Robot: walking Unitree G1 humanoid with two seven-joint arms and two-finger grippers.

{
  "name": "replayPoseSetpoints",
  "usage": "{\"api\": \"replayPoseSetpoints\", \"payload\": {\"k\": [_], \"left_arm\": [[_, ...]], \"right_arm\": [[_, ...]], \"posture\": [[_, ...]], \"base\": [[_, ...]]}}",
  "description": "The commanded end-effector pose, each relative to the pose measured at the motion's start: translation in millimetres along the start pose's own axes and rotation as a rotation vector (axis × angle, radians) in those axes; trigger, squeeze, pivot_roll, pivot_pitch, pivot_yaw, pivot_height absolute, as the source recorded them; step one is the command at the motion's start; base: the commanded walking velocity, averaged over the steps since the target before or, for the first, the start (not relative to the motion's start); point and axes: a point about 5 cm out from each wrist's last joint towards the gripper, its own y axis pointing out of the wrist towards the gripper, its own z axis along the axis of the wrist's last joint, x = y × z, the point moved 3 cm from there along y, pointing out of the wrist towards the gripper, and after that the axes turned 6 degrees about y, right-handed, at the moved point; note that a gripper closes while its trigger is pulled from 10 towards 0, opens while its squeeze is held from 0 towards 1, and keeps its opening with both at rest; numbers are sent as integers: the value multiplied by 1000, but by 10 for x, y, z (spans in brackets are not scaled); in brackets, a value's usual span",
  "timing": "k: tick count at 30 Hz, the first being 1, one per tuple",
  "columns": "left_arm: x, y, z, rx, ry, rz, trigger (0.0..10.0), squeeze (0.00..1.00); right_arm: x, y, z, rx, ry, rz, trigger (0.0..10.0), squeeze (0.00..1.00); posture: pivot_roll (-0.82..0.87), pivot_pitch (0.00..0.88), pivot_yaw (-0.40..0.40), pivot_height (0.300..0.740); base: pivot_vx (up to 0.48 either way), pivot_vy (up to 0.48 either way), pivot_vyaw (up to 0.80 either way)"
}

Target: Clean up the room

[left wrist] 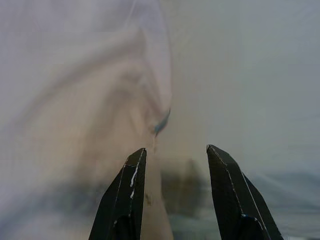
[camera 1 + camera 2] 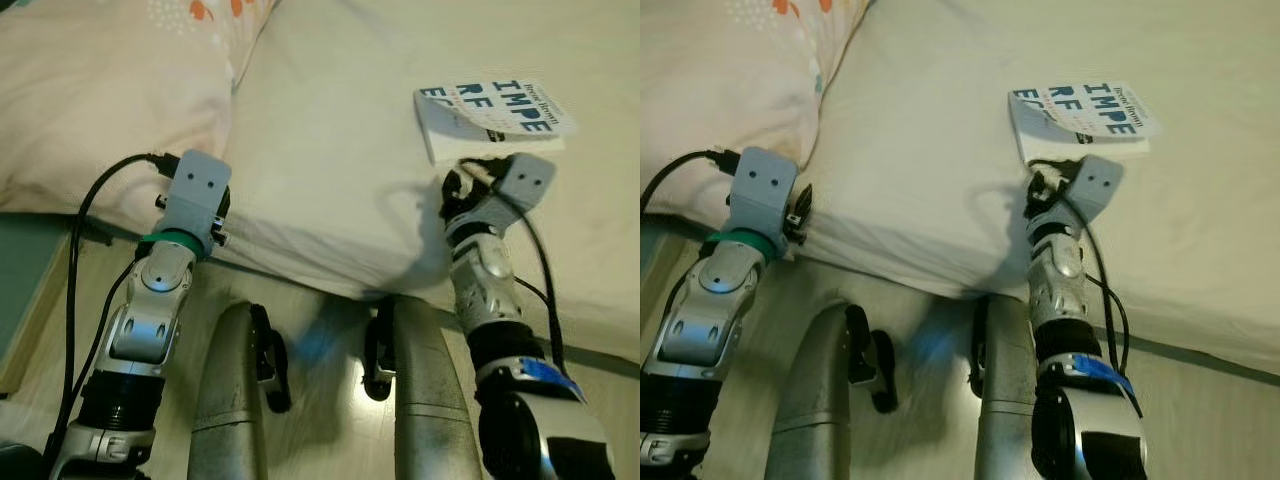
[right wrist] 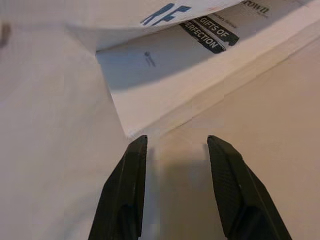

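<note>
Fingers of the right gripper (image 3: 175, 150), parted and empty, point at one book (image 2: 492, 115) on the bed (image 2: 330, 130).

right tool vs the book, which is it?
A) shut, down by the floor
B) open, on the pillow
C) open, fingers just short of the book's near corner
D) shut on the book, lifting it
C. In the right wrist view the right tool has its two fingers apart with bare sheet between them, and the book lies flat on the bed just ahead of the tips, its front cover lifted, not gripped.
</note>
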Motion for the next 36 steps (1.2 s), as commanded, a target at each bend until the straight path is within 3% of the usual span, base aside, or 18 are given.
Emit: {"api": "replayPoseSetpoints", "payload": {"k": [1, 4, 5, 11, 12, 13, 15, 22, 23, 36], "left_arm": [[-18, -44, -80, -29, 5, 2, 10000, 0], [-57, -29, -76, -32, 1, 14, 10000, 0], [-64, -28, -76, -33, 1, 16, 10000, 0], [-74, -31, -78, -35, 1, 19, 10000, 0], [-77, -34, -80, -37, 1, 19, 10000, 0], [-77, -34, -80, -37, 1, 19, 10000, 0], [-87, -39, -84, -40, 1, 20, 10000, 0], [-92, -40, -81, -42, 1, 20, 10000, 0], [-103, -43, -69, -42, 3, 18, 10000, 0], [-161, -80, -81, -53, 13, 23, 10000, 0]], "right_arm": [[99, -34, -98, -31, 54, -34, 10000, 0], [76, 24, -49, -28, 150, -30, 10000, 0], [73, 38, -27, -21, 186, -23, 10000, 1000], [38, 66, 9, -12, 305, 8, 10000, 1000], [39, 76, 15, -11, 379, 7, 10000, 1000], [39, 76, 15, -11, 379, 7, 10000, 1000], [80, 98, -10, -33, 536, -30, 10000, 1000], [103, 113, -42, -60, 626, -61, 10000, 1000], [86, 151, -67, -115, 673, -75, 10000, 0], [-86, 209, -75, -201, 775, -13, 10000, 0]], "posture": [[49, 516, 71, 603], [47, 512, 69, 603], [50, 513, 70, 603], [53, 515, 73, 603], [54, 514, 74, 603], [54, 514, 74, 603], [55, 518, 78, 603], [58, 522, 81, 603], [68, 537, 91, 603], [92, 557, 96, 603]], "base": [[0, 0, 0], [0, 0, 0], [0, 0, 0], [0, 0, 0], [0, 0, 0], [0, 0, 0], [0, 0, 0], [0, 0, 0], [0, 0, 0], [0, 0, 0]]}}
